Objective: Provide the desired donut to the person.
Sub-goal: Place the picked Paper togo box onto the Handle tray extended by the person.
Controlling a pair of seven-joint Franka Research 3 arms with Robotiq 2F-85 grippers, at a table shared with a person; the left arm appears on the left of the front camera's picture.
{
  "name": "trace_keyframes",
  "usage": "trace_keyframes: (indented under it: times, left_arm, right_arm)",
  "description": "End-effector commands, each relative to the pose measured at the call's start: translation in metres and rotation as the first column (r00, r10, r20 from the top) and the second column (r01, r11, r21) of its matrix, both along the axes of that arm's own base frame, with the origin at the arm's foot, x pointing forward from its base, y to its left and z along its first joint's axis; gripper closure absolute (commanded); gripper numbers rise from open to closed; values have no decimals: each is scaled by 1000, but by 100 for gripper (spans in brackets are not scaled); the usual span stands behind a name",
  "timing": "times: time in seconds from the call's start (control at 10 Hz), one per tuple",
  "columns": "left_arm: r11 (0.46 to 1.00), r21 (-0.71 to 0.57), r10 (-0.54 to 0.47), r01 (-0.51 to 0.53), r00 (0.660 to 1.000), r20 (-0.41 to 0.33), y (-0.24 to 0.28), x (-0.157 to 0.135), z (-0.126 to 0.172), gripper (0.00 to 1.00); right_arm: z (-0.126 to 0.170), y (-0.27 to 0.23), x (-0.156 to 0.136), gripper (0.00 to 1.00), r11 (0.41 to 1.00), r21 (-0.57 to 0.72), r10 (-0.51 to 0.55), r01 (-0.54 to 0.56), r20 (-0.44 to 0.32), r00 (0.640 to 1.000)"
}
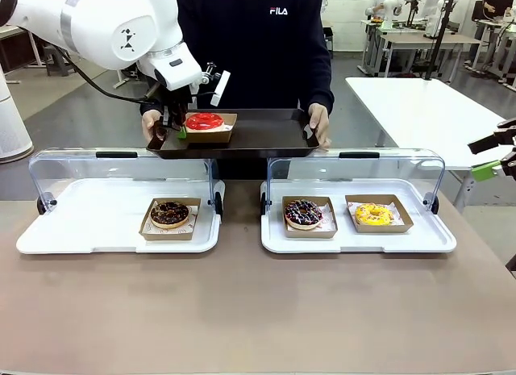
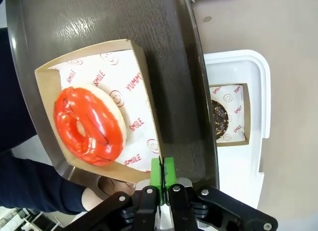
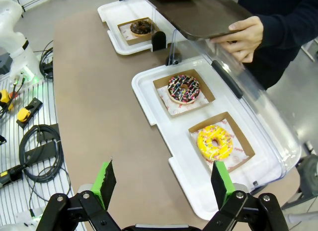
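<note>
a: what is the left pincer doing?
b: its green pads are squeezed almost together on the wall of an open brown cardboard box, right at a corner. only the thin card sits between them.
a: and in the box?
b: a red-glazed ring donut on white printed paper. the box rests on the left part of a dark rectangular serving tray. the person in a navy sweatshirt holds that tray at both ends, at the far side of the desk, by the raised clear lids.
a: the right pincer?
b: spread wide, holding nothing and touching nothing. it hangs at the near right, close to the right white plastic tray.
a: what's in that tray?
b: two more card boxes. the left one has a chocolate donut with coloured sprinkles, the right one a yellow-iced donut. the left white plastic tray carries one dark chocolate donut in its right part.
</note>
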State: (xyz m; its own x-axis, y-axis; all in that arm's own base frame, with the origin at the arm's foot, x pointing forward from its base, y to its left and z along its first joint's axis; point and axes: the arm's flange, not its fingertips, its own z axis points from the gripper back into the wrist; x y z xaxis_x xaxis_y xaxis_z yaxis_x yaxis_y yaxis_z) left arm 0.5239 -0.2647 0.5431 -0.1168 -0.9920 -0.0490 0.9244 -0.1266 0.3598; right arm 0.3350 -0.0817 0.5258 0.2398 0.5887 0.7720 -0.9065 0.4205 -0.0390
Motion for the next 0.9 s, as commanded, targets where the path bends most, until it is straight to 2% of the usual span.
trace_keyframes:
  times: [0.0,0.1,0.2,0.3,0.8]
  left_arm:
    - [1000,16,20,-20,1000,-1,4,3,-2,40]
    - [999,21,33,-33,999,-1,5,4,0,0]
    - [999,11,41,-41,999,-9,7,5,1,37]
    - [999,-1,40,-40,999,-13,8,4,4,0]
    - [999,-10,49,-49,999,-18,11,0,23,0]
  right_arm:
    - [0,0,2,0,1000,21,12,-13,17,1000]
    - [0,0,2,0,1000,21,12,-13,17,1000]
    - [0,0,2,0,1000,21,12,-13,17,1000]
    - [0,0,2,0,1000,21,12,-13,17,1000]
    - [0,0,2,0,1000,21,12,-13,17,1000]
